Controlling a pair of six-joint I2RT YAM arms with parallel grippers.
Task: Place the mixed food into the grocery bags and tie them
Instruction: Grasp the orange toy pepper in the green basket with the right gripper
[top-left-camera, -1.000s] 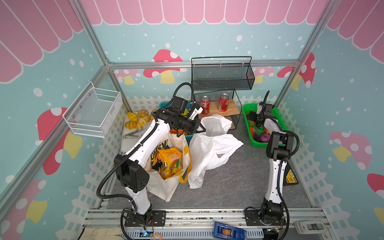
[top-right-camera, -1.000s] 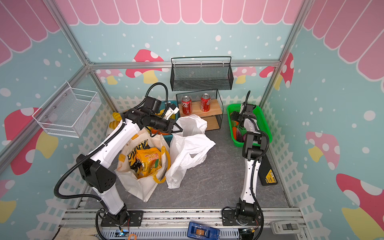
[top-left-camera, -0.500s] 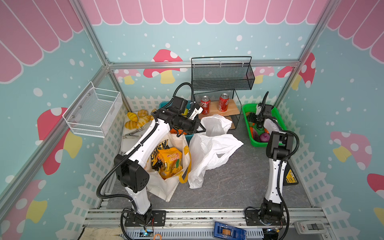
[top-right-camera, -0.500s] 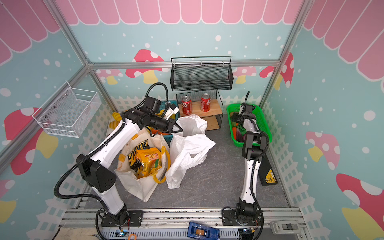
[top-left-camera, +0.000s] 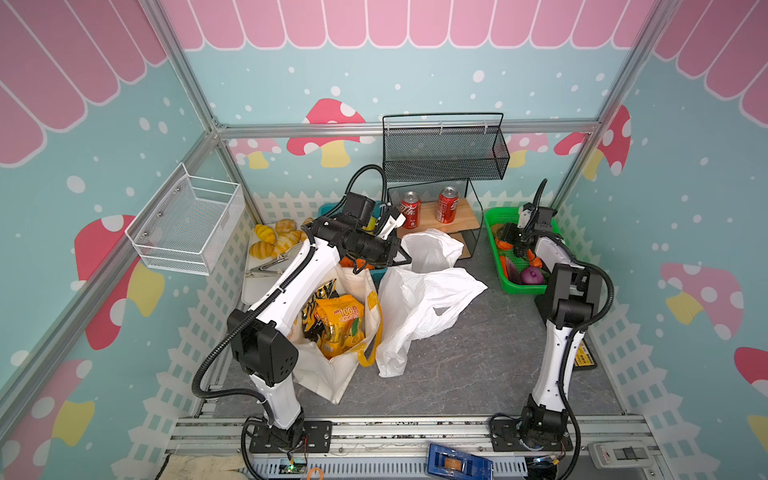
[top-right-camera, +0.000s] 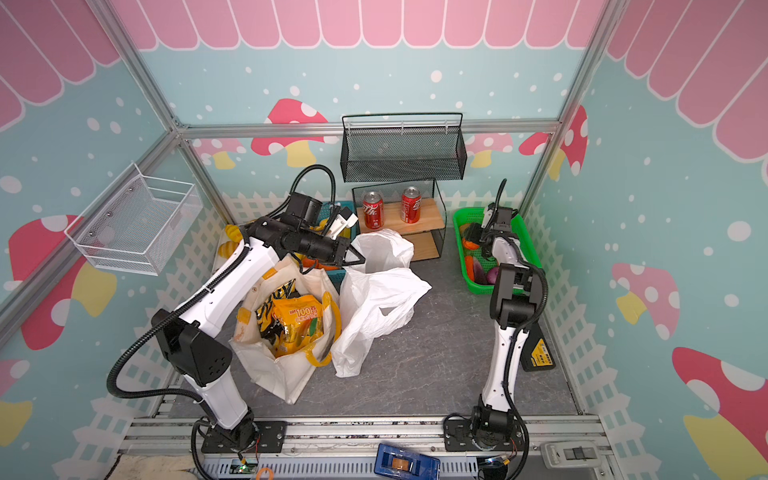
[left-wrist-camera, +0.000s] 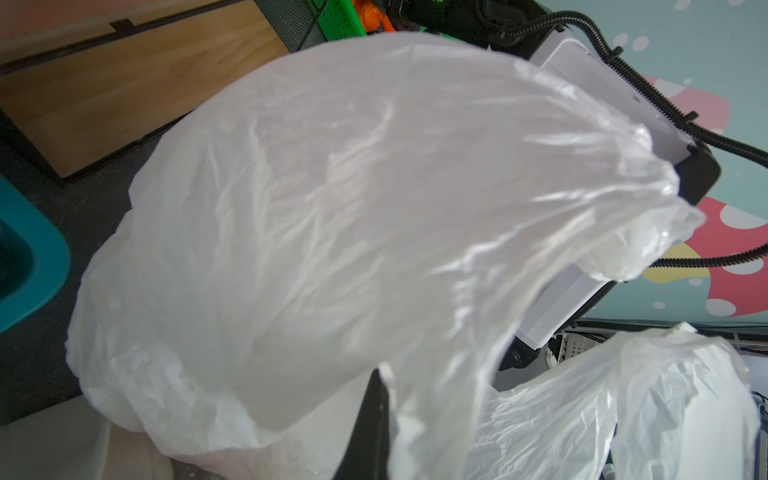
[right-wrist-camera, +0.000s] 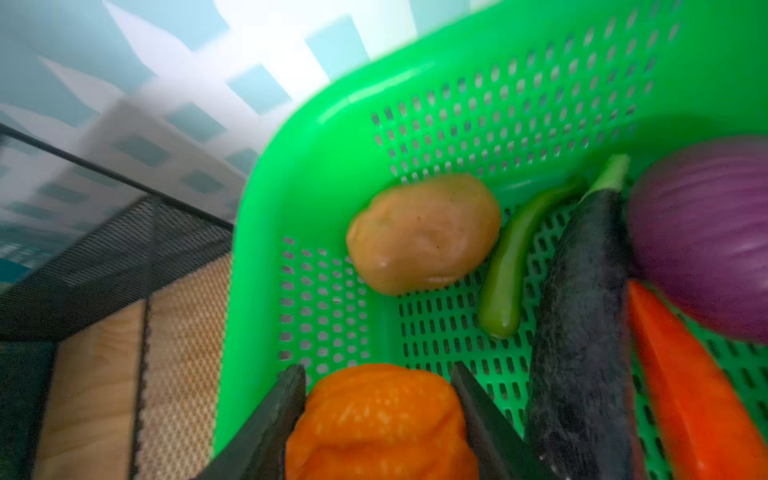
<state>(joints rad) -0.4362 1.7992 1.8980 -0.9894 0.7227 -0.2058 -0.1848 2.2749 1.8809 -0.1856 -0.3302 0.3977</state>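
The left hand (top-left-camera: 405, 262), arm stretched over the tote (top-left-camera: 332, 374), pinches the white bag (top-left-camera: 424, 299) at its rim. The right hand (right-wrist-camera: 377, 370), angled down into the basket (right-wrist-camera: 498, 104), clasps an orange vegetable (right-wrist-camera: 374, 424) beside the eggplant (right-wrist-camera: 582, 311).

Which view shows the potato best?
The right wrist view: the potato lies whole and close in the basket, beside a chili. Both top views show the basket small, partly behind the right arm; the potato cannot be told there. The left wrist view shows only a bit of basket, no potato.

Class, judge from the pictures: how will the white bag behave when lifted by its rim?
Probably floppy: the white bag sags in creases from the left hand. Likely light: thin, see-through film. Perhaps slippery, being glossy.
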